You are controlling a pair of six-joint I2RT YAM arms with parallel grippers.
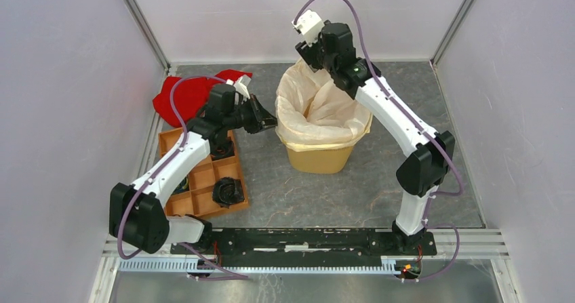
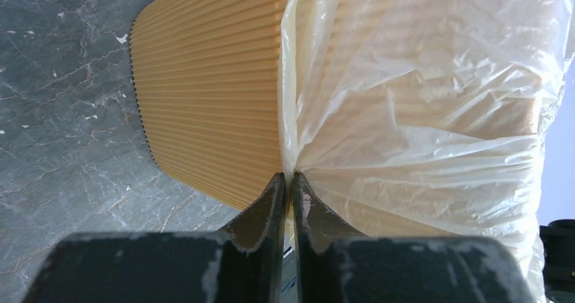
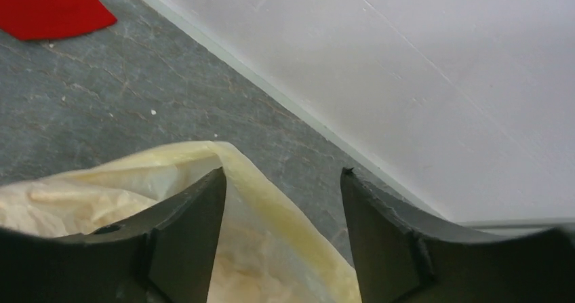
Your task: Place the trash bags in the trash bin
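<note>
The orange-yellow trash bin (image 1: pixel 320 158) stands upright mid-table. The cream translucent trash bag (image 1: pixel 319 110) sits inside it, its mouth folded over the rim. My left gripper (image 1: pixel 270 122) is at the bin's left rim, shut on the bag's edge (image 2: pixel 287 160), against the ribbed bin wall (image 2: pixel 210 93). My right gripper (image 1: pixel 305 45) is open above the bin's far rim; the bag's raised edge (image 3: pixel 271 201) runs between its fingers (image 3: pixel 196 215), not pinched.
A red cloth (image 1: pixel 186 94) lies at the back left, also in the right wrist view (image 3: pixel 47 5). An orange compartment tray (image 1: pixel 203 174) with black items sits under my left arm. White walls enclose the back and sides.
</note>
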